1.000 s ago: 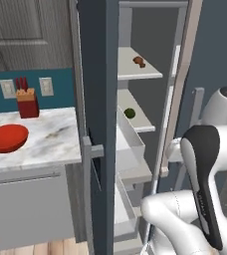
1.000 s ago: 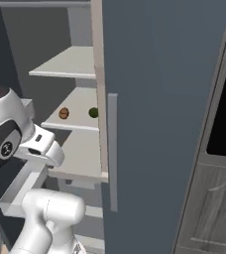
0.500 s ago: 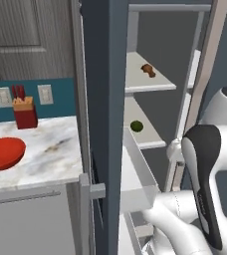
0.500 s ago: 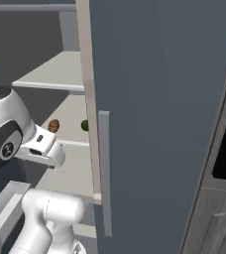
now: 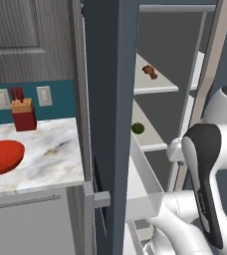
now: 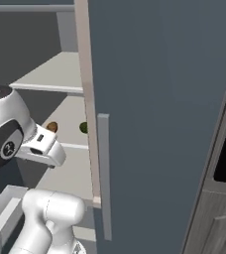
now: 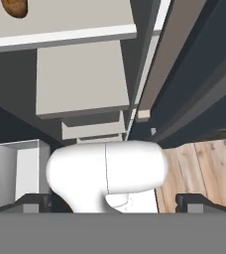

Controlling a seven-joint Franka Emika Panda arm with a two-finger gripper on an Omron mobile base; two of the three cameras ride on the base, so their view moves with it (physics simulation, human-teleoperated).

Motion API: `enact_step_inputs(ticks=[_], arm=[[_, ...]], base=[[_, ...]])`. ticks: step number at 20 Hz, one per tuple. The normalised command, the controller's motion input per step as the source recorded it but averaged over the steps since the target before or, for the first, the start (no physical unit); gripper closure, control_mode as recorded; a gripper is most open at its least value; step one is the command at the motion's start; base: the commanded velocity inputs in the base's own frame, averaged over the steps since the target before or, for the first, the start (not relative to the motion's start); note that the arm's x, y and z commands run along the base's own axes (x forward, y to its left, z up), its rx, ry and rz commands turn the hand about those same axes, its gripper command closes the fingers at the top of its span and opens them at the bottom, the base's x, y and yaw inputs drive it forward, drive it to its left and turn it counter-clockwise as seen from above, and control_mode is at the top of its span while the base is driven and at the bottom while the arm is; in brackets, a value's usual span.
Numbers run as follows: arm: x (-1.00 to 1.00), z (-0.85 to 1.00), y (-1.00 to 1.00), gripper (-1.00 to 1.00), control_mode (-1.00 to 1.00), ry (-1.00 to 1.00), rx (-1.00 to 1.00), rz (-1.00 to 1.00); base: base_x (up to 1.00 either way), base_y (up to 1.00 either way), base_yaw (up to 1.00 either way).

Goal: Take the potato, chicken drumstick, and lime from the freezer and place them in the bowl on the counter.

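The jaws (image 7: pixel 113 201) stand wide open, holding nothing. On the freezer (image 5: pixel 105 99) shelves sit the lime (image 5: pixel 137 128), the chicken drumstick (image 5: pixel 149 72) and the potato (image 6: pixel 51 127). The red bowl (image 5: pixel 3 156) is on the counter (image 5: pixel 51 159). The base has since driven closer.

Three close views at the open freezer (image 5: pixel 110 99)
Both base views face its shelves from either side, sharing the lime (image 5: pixel 137 128); the hand view looks steeply down.

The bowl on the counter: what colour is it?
Glossy red bowl, clearest in the left base view.
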Motion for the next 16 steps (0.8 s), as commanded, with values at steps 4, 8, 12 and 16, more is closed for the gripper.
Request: enact_step_inputs(ticks=[4, 8, 12, 16], arm=[[0.0, 0.0, 0.0, -1.0, 1.0, 0.0, 0.0, 0.0], [0.0, 0.0, 0.0, -1.0, 1.0, 0.0, 0.0, 0.0], [0.0, 0.0, 0.0, -1.0, 1.0, 0.0, 0.0, 0.0], [0.0, 0.0, 0.0, -1.0, 1.0, 0.0, 0.0, 0.0]], base=[[0.25, 0.63, -0.01], [0.25, 0.59, -0.03], [0.27, 0.34, -0.03], [0.16, 0.11, -0.09]])
